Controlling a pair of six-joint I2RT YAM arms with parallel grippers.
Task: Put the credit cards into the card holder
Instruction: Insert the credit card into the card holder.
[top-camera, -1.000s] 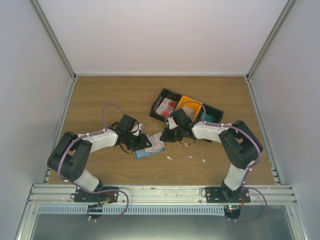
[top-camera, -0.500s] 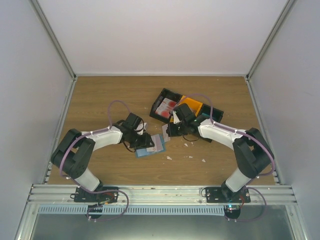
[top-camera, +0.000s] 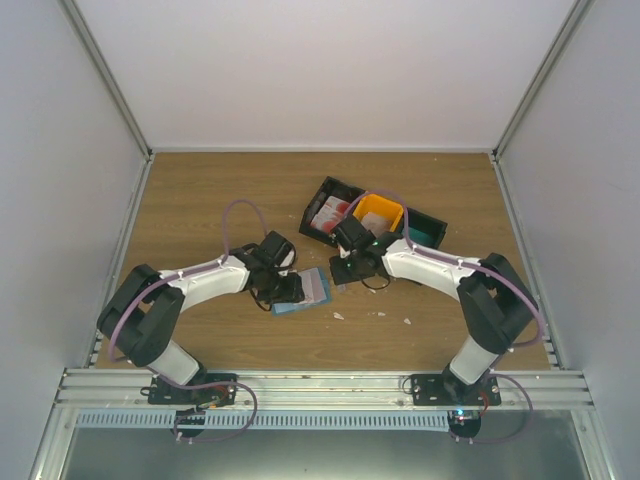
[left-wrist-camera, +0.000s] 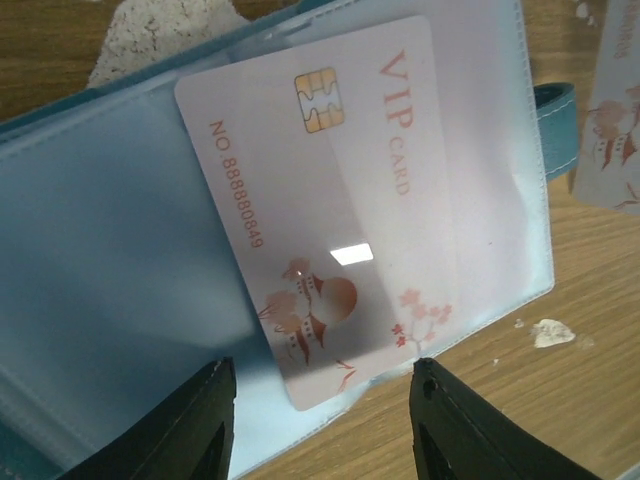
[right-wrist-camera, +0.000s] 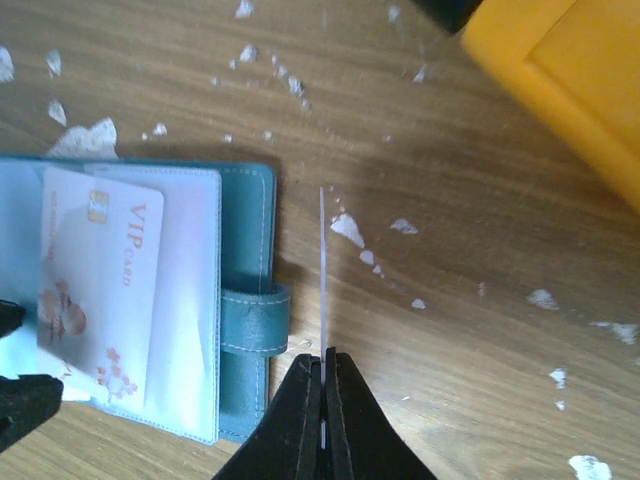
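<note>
Holder (right-wrist-camera: 245, 230) open on table (right-wrist-camera: 450, 250), VIP card (left-wrist-camera: 330, 220) in clear sleeve. Left gripper (left-wrist-camera: 320, 400) above holder edge, jaws apart. Right gripper (right-wrist-camera: 323, 385) clamped on second card (right-wrist-camera: 324, 270), edge-on, just right of holder.

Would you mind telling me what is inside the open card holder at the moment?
One white VIP card with red blossoms and a gold chip lies tilted in the card holder, seemingly under a clear sleeve. Anything beneath that card is covered and cannot be seen.
</note>
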